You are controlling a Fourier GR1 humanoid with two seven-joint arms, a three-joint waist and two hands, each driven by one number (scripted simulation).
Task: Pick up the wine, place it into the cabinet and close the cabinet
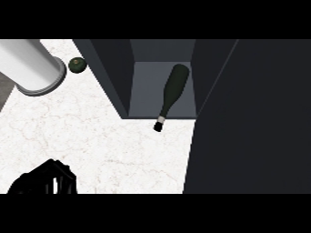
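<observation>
Wine bottle lying in the open cabinet, neck poking out over the worktop.

Head view: down at the near left edge sits the left robot hand [42,182], a dark shape low over the white marble worktop [91,136], and whether its fingers are wide or curled, I cannot tell; it holds nothing. The wine bottle [173,88] lies on its side on the cabinet floor, long axis running far to near with a slight lean, base at the far end, capped neck pointing near and just past the front edge. The dark cabinet [118,77] stands open, its door [259,118] swung out at right. Far left, a white cylinder [31,63] with a small dark green round thing [77,65] just beside it.
</observation>
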